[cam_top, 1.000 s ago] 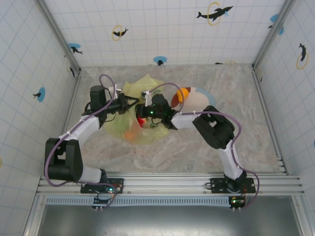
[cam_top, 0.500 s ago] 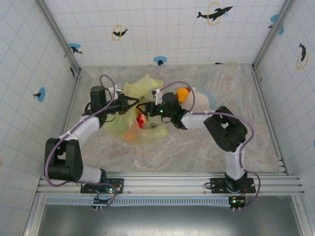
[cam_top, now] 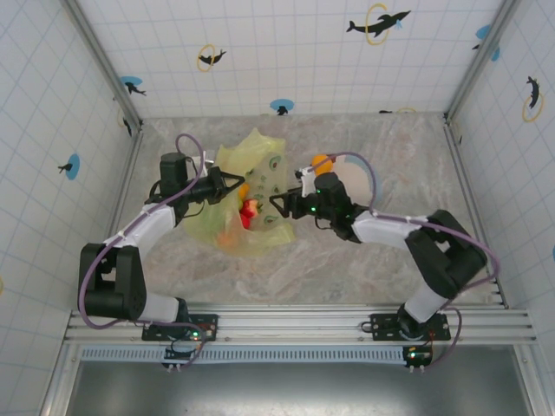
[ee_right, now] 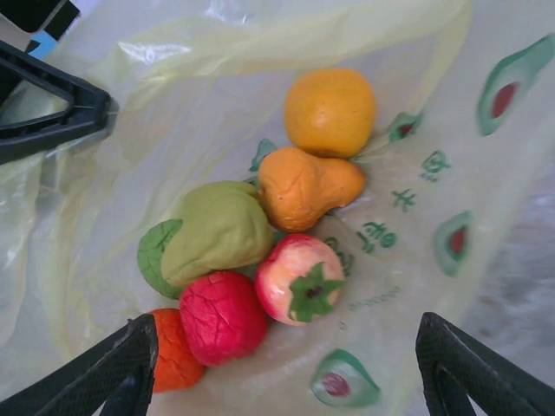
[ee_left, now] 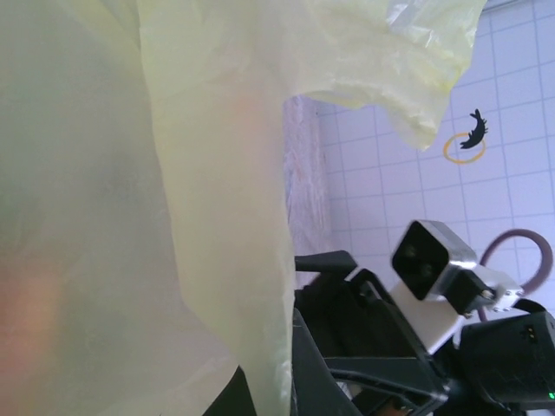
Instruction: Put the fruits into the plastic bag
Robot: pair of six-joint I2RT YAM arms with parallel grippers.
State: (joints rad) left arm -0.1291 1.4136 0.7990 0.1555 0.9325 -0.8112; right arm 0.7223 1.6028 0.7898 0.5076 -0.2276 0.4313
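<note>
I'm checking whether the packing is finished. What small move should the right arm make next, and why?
Probably swing the right arm toward the plate and bring its open, empty fingers over the orange fruit sitting there. Several fruits already lie in the bag, whose edge the left fingers hold up, so that one looks like the last to fetch.

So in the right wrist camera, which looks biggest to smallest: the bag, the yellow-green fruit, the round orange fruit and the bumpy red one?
1. the plastic bag, by far.
2. the yellow-green fruit.
3. the round orange fruit and the bumpy red fruit look about the same, so I won't rank them.
</note>
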